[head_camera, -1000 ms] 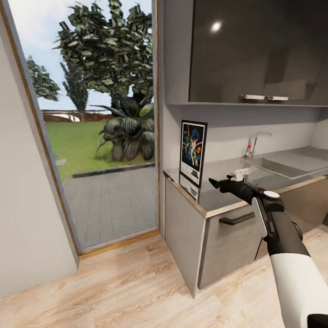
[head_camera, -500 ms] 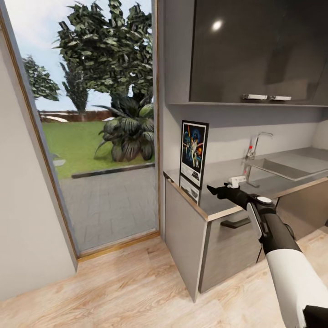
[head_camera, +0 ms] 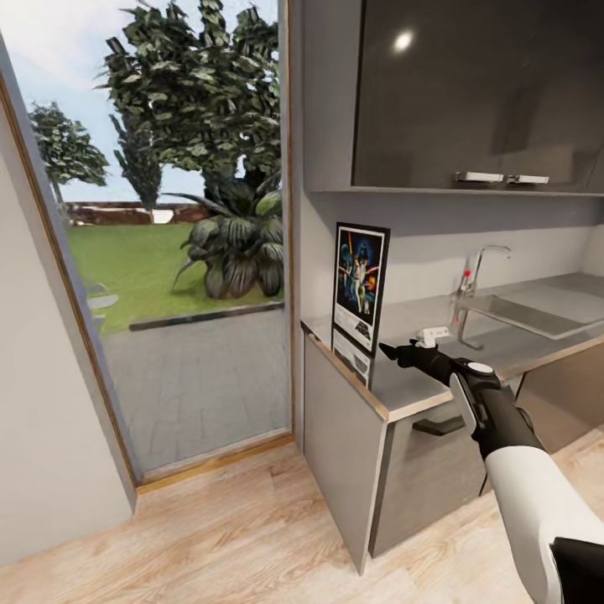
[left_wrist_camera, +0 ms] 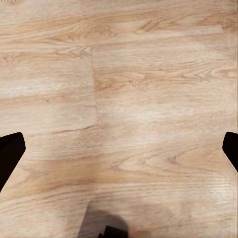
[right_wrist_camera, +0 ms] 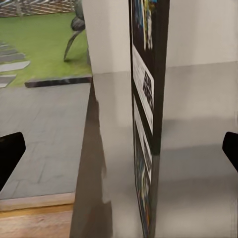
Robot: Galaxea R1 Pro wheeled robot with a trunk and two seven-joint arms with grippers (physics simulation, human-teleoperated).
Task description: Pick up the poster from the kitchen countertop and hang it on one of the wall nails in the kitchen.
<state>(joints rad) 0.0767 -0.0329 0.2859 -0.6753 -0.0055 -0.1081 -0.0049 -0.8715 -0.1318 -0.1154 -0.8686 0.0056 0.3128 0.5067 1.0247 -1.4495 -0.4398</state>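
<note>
The right arm reaches forward and up from the lower right of the head view, white forearm giving way to a black wrist, its right gripper (head_camera: 393, 351) held low over the kitchen countertop (head_camera: 419, 390) and pointed at the poster (head_camera: 361, 281); in the right wrist view the two dark fingertips (right_wrist_camera: 10, 153) sit at opposite borders of the picture, so the jaws are spread wide, with the poster's edge between them, not gripped; the poster stands upright at the counter's left end, seen nearly edge-on from the wrist, its foot on the slab and its mirror image showing in the glossy surface below it; the counter's pale edge strip runs close to the poster's foot, and past that corner lies the tall glass door (head_camera: 168, 252) with garden beyond; behind the arm are the sink (head_camera: 537, 309) and chrome tap (head_camera: 474, 277), dark wall cabinets (head_camera: 470, 92) overhead; the left gripper (left_wrist_camera: 119, 148) faces down at the wooden floor (left_wrist_camera: 148, 99), its fingertips likewise far apart, nothing between them.
</note>
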